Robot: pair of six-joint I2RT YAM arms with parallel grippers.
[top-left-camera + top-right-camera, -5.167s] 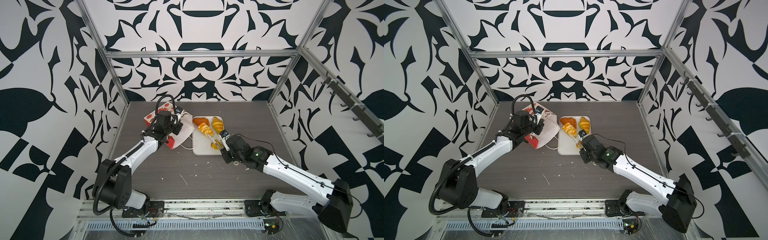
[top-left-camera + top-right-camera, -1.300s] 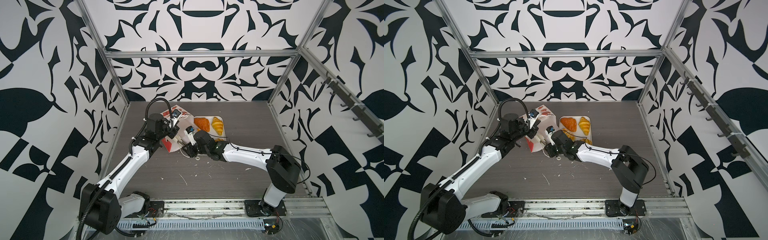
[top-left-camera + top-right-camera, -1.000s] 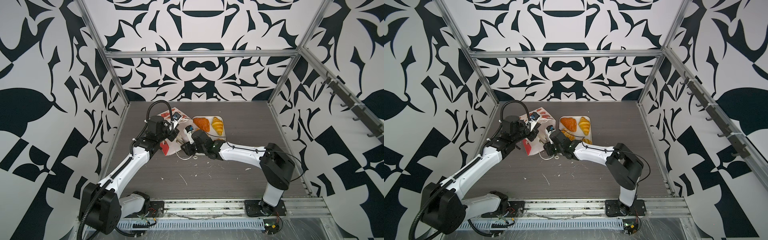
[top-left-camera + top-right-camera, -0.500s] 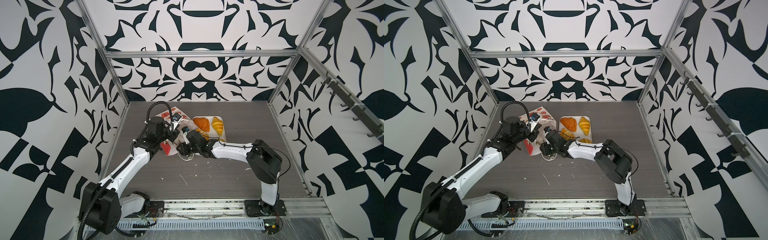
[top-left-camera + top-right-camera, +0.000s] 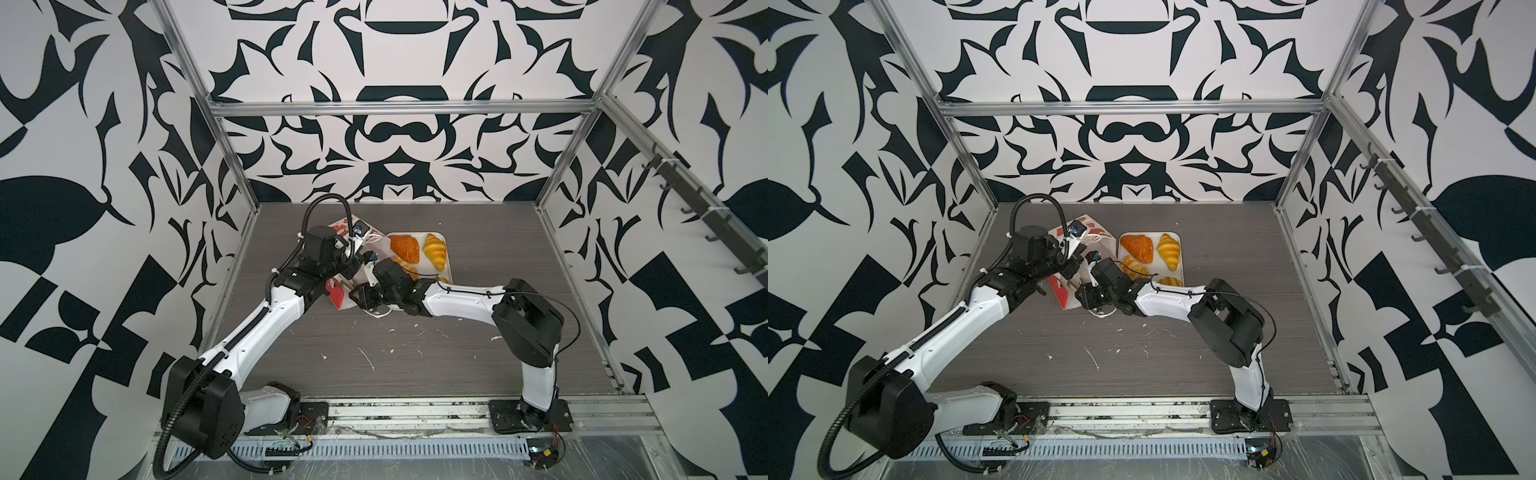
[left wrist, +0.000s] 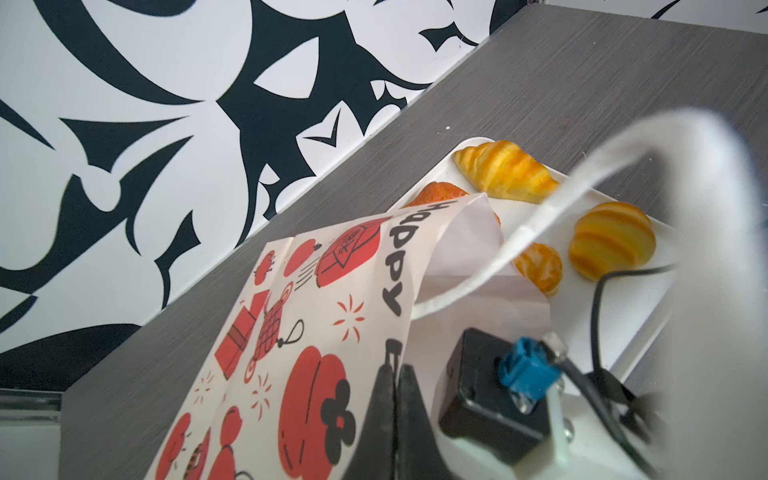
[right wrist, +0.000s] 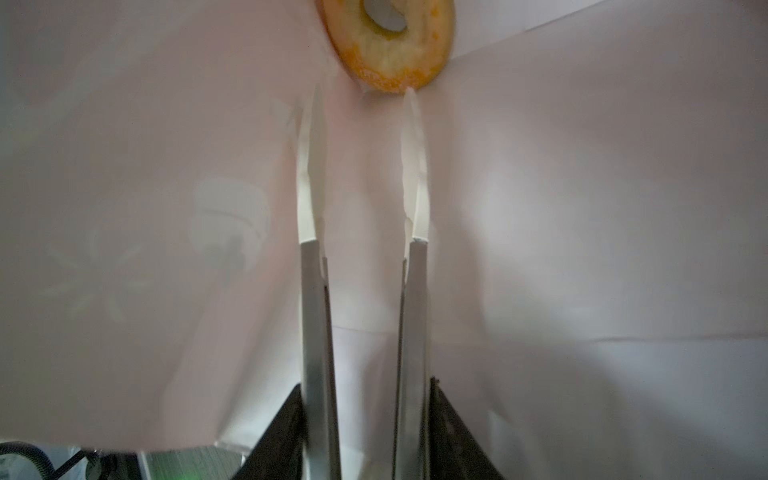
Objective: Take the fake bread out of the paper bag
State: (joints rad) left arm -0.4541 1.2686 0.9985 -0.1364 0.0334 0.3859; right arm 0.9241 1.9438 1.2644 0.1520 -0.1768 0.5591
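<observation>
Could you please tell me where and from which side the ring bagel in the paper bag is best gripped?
Probably the nearest arc of the ring bagel, one finger through its hole, one outside. It faces the mouth of the paper bag with the hole showing, so come straight in from the mouth, as the right hand points.

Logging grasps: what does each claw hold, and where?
Left claw pinches the bag at its mouth edge. Right claw, open inside, holds nothing; bagel at its tips.
</observation>
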